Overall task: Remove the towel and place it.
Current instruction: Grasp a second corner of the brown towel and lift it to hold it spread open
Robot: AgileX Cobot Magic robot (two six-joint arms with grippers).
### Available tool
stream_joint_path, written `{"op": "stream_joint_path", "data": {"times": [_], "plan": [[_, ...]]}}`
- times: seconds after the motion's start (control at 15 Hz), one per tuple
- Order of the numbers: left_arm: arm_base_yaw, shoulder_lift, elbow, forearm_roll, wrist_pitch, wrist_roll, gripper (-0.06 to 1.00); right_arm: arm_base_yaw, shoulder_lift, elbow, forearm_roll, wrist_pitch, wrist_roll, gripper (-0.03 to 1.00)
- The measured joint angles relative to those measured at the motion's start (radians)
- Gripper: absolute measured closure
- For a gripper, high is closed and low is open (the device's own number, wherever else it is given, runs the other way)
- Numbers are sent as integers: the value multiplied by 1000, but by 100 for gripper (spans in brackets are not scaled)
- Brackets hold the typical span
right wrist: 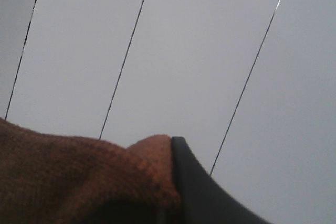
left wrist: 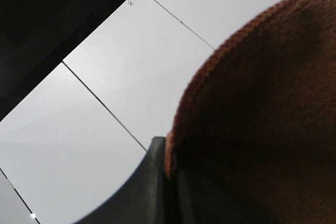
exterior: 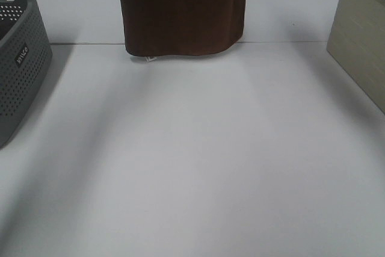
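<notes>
The towel (exterior: 183, 10) is a dark brown plush cloth hanging upright at the far middle of the table, its top cut off by the frame. Its lower edge reaches the table and a small white tag (exterior: 150, 59) shows at the lower left corner. Neither gripper shows in the exterior view. In the left wrist view the left gripper (left wrist: 170, 153) is shut on the towel (left wrist: 262, 108), with one dark finger (left wrist: 149, 187) against the cloth. In the right wrist view the right gripper (right wrist: 170, 148) is shut on the towel (right wrist: 68, 177), with one dark finger (right wrist: 199, 192) beside it.
A grey perforated basket (exterior: 21, 58) stands at the left edge. A beige box (exterior: 361, 40) stands at the far right. The white table (exterior: 192, 167) spreads in front of the towel, with a seam line across the far side.
</notes>
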Motion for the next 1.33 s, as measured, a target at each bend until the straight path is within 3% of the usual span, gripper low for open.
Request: {"op": "stream_joint_path", "data": {"times": [0.13,0.47,0.67,0.8,1.07,1.2,1.33], "plan": [[0,78,-129,0,69,-4,94,-12,17,-3,9,18,0,96],[0,98,-153,0,172,-20,94,-24,24,-4,29,42,0,96],[0,97,-154,-22,341,-26,94,-24,24,-4,62,112,0,96],[0,86,-154,-95,527,-29,94,-24,24,-4,96,204,0,96],[-9,-9,-154,-161,1045,-46,94,-24,-9,-4,200,502,0,96],[-11,-75,-154,-174,1291,-112,94,-22,-56,-4,250,646,0,96],[-16,-114,-155,-190,1461,-176,94,-20,-102,-4,272,819,0,96]]}}
